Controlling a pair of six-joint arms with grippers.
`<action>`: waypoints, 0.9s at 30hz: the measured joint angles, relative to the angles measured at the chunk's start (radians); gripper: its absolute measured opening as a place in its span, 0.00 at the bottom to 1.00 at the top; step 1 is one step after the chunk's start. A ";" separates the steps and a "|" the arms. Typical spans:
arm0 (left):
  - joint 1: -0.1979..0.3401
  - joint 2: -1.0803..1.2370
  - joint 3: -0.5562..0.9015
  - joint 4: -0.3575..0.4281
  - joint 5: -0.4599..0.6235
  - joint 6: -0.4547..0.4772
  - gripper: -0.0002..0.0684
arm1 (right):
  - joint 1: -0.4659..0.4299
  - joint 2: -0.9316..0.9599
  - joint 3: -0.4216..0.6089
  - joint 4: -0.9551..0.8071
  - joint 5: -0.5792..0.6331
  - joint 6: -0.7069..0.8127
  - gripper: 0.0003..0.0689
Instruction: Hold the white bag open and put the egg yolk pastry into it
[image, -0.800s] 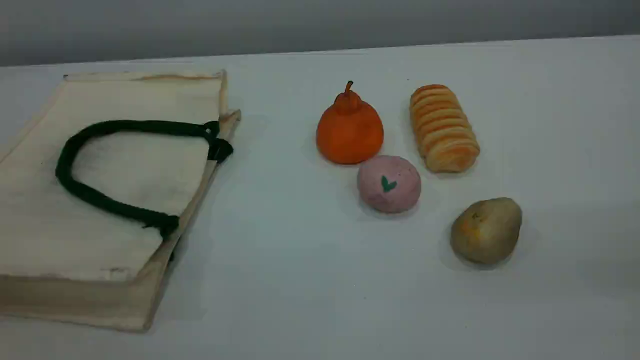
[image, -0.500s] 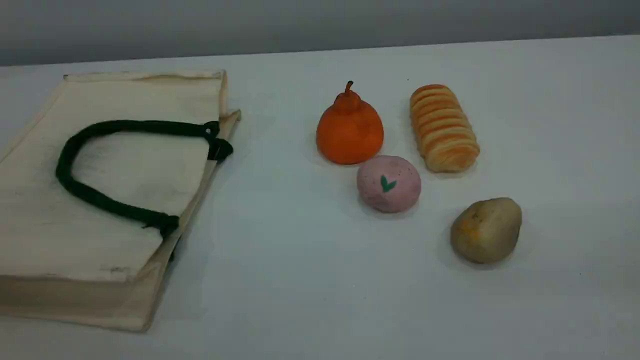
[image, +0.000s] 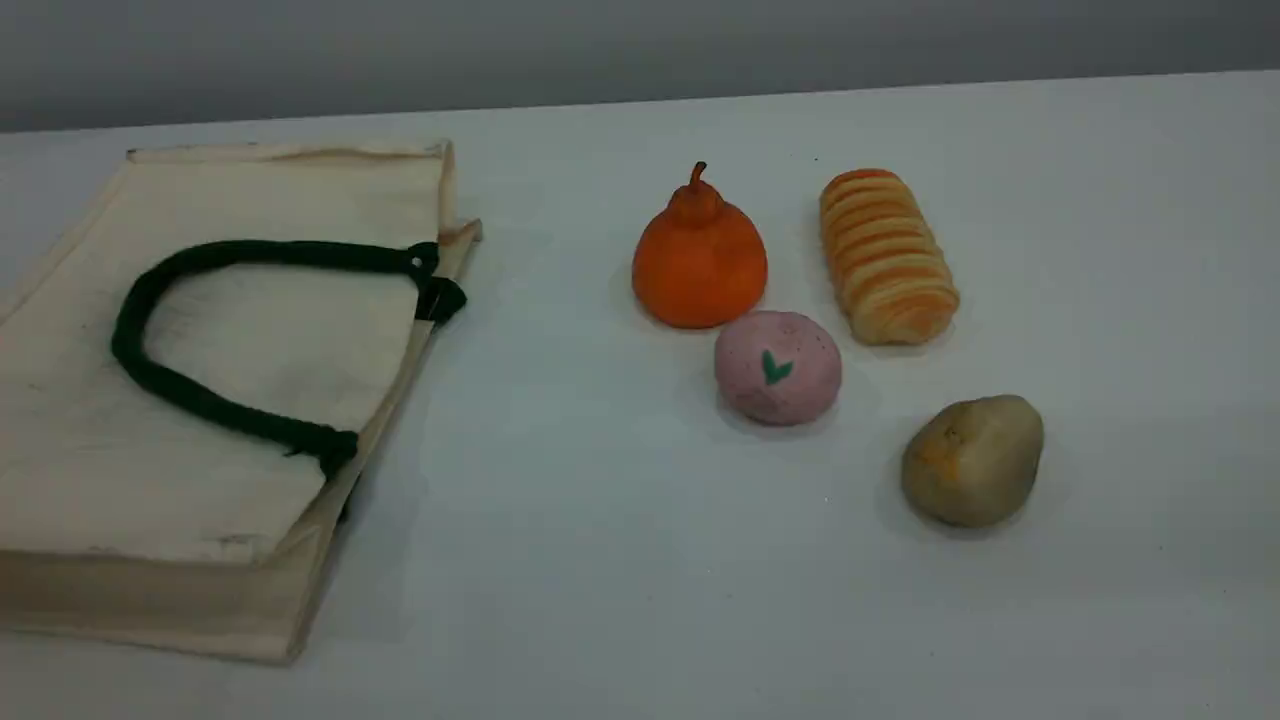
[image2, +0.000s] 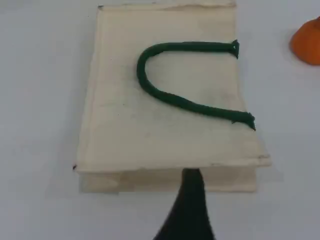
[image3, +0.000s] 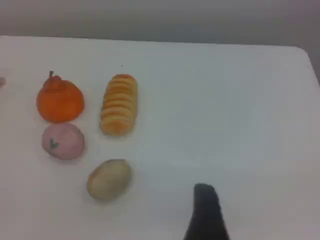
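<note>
The white bag lies flat on the table's left side, its mouth toward the right and its dark green handle looped on top. The egg yolk pastry, a tan ball with an orange blotch, sits on the right, nearest the front. Neither arm appears in the scene view. In the left wrist view the left gripper's fingertip hovers over the near edge of the bag with nothing in it. In the right wrist view the right gripper's fingertip hangs right of the pastry, apart from it.
An orange pear-shaped fruit, a pink ball with a green heart and a ridged bread roll cluster behind the pastry. The table's far edge meets a grey wall.
No object on the table has moved.
</note>
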 joint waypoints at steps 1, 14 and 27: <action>0.000 0.000 0.000 0.000 0.000 0.000 0.86 | 0.000 0.000 0.000 0.000 0.000 0.000 0.67; -0.014 0.000 0.000 -0.003 0.000 0.000 0.86 | 0.000 0.000 0.000 0.016 -0.042 -0.001 0.67; -0.119 0.005 -0.019 0.007 -0.030 -0.041 0.86 | 0.001 0.000 -0.003 0.040 -0.063 0.044 0.67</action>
